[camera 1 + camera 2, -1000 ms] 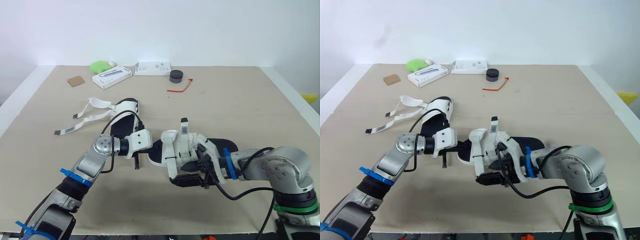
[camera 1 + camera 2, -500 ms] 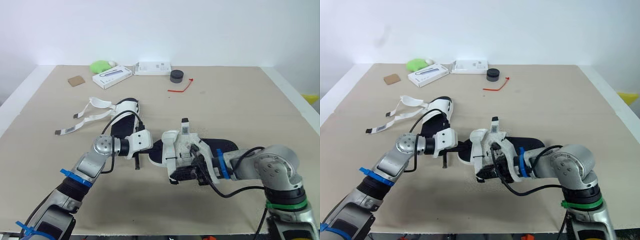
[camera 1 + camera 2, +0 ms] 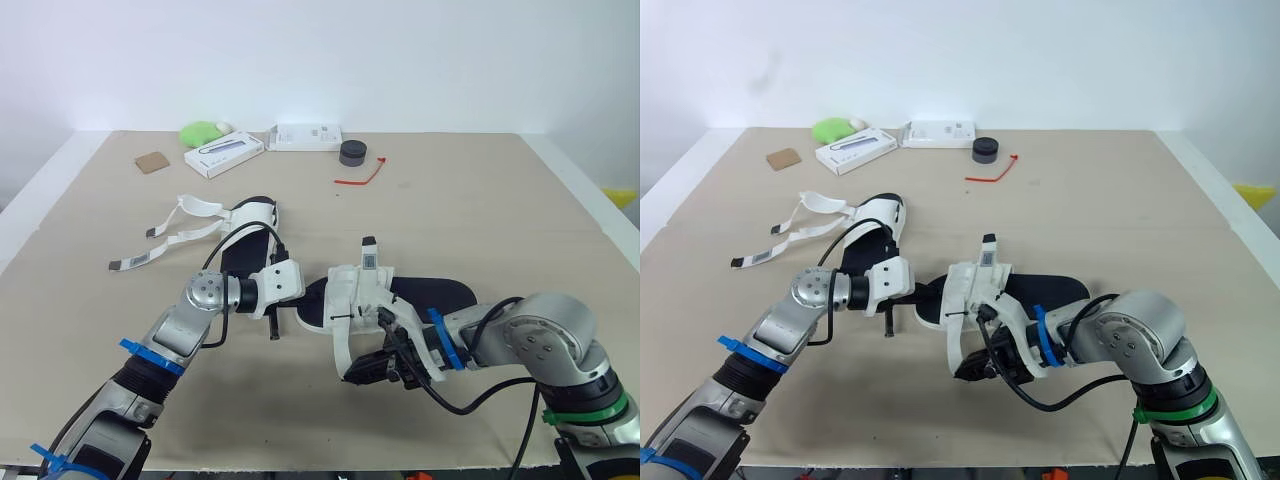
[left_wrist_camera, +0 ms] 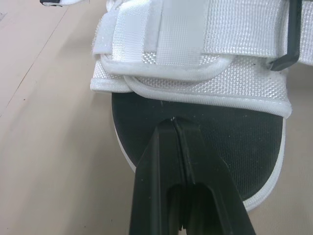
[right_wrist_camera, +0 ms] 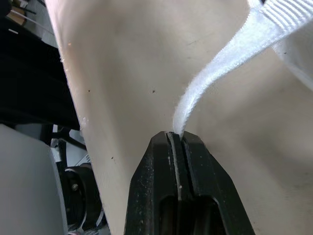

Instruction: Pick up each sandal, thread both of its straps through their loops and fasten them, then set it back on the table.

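So the right gripper (image 5: 176, 138) has its two black fingers squeezed tight on the free end of a white woven strap (image 5: 215, 73), and that's the bit that changed. A second ago it sat tucked up against the shoe. Now it's dragged a little toward 6 o'clock, still just beside the shoe, and a bit more strap shows between it and the upper. Looks to me like it's drawing the strap through its loop, so I'd call this the tail end of threading, with the fastening not done yet.

The strap comes off the white fabric sandal with a black sole (image 3: 362, 290), which sits about mid-table, a bit toward 6, with its rounded front end at 9 o'clock and its back at 3. Can't tell if it's lifted or flat on the beige table (image 3: 480, 200).

The left gripper (image 4: 173, 123) hasn't budged. Its fingers are pressed together with nothing between them, tip right at the rounded front of the black footbed. I'd guess it's pinning the shoe against the pull, but whether it's touching or just above, can't say.

Out at 10 o'clock from there, the second white-and-black sandal (image 3: 252, 218) lies with its long white loose straps (image 3: 185, 237) flopped toward 9, so that one looks unstarted. The white cardboard boxes (image 3: 223, 153) sit along the 12 o'clock edge, close together.
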`<state>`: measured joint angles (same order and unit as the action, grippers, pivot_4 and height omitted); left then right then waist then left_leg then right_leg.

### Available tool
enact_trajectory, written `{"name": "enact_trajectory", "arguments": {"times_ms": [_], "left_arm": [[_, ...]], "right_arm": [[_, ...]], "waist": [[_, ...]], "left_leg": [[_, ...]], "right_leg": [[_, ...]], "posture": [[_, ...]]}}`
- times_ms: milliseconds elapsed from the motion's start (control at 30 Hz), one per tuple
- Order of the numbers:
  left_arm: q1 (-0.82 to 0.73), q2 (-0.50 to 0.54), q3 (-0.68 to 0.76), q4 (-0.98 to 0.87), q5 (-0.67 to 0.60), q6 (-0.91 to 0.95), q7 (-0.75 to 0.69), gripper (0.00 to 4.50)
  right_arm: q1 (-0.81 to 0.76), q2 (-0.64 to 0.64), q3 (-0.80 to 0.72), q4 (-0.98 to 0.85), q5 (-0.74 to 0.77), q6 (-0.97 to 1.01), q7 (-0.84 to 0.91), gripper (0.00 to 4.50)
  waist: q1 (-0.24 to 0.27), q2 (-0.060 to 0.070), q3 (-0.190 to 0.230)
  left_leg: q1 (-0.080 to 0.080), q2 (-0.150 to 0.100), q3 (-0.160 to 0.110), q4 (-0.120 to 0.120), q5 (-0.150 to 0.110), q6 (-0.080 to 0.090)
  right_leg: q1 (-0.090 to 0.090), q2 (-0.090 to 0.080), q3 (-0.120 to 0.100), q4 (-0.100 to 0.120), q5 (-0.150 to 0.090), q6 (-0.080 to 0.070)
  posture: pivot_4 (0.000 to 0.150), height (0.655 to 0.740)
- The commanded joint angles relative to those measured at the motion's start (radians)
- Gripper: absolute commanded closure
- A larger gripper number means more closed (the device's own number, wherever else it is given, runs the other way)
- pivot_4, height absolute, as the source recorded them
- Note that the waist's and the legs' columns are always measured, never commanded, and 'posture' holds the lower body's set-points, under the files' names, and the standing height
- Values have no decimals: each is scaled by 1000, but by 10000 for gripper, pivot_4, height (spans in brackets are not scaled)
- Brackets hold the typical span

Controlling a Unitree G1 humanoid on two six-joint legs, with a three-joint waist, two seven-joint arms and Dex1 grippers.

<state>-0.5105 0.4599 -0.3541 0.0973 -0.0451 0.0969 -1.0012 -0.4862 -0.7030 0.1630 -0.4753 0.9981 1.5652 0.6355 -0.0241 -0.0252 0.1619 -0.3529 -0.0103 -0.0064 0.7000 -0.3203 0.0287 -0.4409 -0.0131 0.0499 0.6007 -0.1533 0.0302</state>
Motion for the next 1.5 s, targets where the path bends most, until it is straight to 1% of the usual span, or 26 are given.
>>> {"name": "enact_trajectory", "arguments": {"times_ms": [33,300,433,567,667,800,833,867,900,933,967,1000,1033,1100,1133,1200,1233,1267,1367,1500], "left_arm": [[30,16,-27,37,40,39,-5,45000],[28,10,-31,43,40,37,-1,45000],[26,9,-31,49,41,34,0,45000],[25,11,-30,51,40,33,-2,45000],[24,12,-30,55,41,31,-3,45000],[24,11,-31,54,41,31,-4,45000],[23,11,-31,54,41,31,-4,45000],[23,11,-32,55,41,31,-5,45000],[21,12,-32,57,41,30,-5,45000],[20,12,-32,59,41,29,-7,45000],[18,12,-32,62,42,27,-8,45000],[16,12,-32,65,42,25,-9,45000],[15,12,-33,67,43,23,-10,45000],[12,10,-32,71,44,21,-13,45000],[10,8,-33,73,44,20,-13,45000],[9,4,-34,74,44,20,-13,45000],[9,4,-35,74,44,19,-13,45000],[10,5,-34,74,45,19,-13,45000],[13,8,-33,71,45,19,-13,45000],[17,12,-30,67,45,21,-12,45000]], "right_arm": [[-11,-4,0,-23,44,37,35,44710],[-6,-14,-15,-14,79,49,48,44710],[-5,-11,-25,-25,68,36,43,44710],[-19,-40,-37,-31,71,8,73,44710],[-22,-72,-41,-54,65,-39,108,34725],[-9,-149,-6,-115,12,-138,164,16218],[3,-185,8,-142,-29,-200,190,12236],[15,-227,22,-168,-77,-269,222,6916],[30,-271,35,-190,-133,-356,268,2578],[50,-316,48,-207,-215,-484,326,818],[66,-351,56,-211,-329,-683,401,818],[71,-359,64,-203,-448,-884,436,818],[76,-360,68,-191,-528,-1025,457,818],[84,-329,75,-120,-681,-1348,482,818],[86,-312,84,-76,-741,-1482,494,818],[67,-265,109,48,-897,-1869,494,818],[62,-251,119,97,-950,-2005,493,818],[60,-237,126,142,-992,-2117,485,818],[57,-225,158,250,-1104,-2361,465,818],[52,-203,191,339,-1166,-2517,427,818]], "waist": [[0,0,0],[0,0,0],[0,0,0],[0,0,0],[0,0,0],[1,0,0],[1,0,0],[1,0,0],[1,0,0],[1,0,0],[1,0,0],[1,0,0],[0,0,0],[0,0,0],[0,-2,-1],[0,-2,-1],[1,-3,-1],[1,-2,-1],[1,-3,-1],[2,-3,-1]], "left_leg": [[0,0,0,0,0,0],[0,0,0,0,0,0],[0,0,0,0,0,0],[0,-1,0,0,0,0],[0,-1,0,0,0,0],[0,-1,0,0,0,0],[0,-1,0,0,0,0],[0,-1,0,0,0,0],[0,-1,0,0,0,0],[0,-1,0,0,0,0],[0,-1,0,0,0,0],[0,-1,0,0,0,0],[0,-1,0,0,0,0],[1,-1,3,0,0,-1],[1,-1,3,0,0,-1],[2,0,3,0,0,-1],[3,-1,4,0,0,-1],[3,-1,5,0,0,-1],[3,-1,6,0,0,-1],[3,-2,7,0,0,-1]], "right_leg": [[0,0,0,0,0,0],[0,-1,0,0,0,0],[0,-1,0,0,0,0],[0,-1,0,0,0,0],[0,-1,0,0,0,0],[0,-1,-1,0,0,1],[0,-1,-1,0,0,1],[0,-1,-1,0,0,1],[0,-1,-1,0,0,1],[0,-1,-1,0,0,1],[0,-1,-1,0,-1,1],[0,-1,-1,0,-1,1],[0,-1,-1,0,-1,1],[0,-2,-1,0,-1,3],[0,-2,-1,0,-1,3],[1,-1,-1,0,-1,3],[1,-1,0,0,-1,3],[1,-2,0,0,-1,3],[1,-2,1,0,-1,2],[1,-2,4,0,0,2]], "posture": [[1500,7400],[1500,7400],[1500,7400],[1500,7400],[1500,7400],[1500,7400],[1500,7400],[1500,7400],[1500,7400],[1500,7400],[1500,7400],[1500,7400],[1500,7400],[1500,7400],[1500,7400],[1500,7400],[1500,7400],[1500,7400],[1500,7400],[1500,7400]]}}
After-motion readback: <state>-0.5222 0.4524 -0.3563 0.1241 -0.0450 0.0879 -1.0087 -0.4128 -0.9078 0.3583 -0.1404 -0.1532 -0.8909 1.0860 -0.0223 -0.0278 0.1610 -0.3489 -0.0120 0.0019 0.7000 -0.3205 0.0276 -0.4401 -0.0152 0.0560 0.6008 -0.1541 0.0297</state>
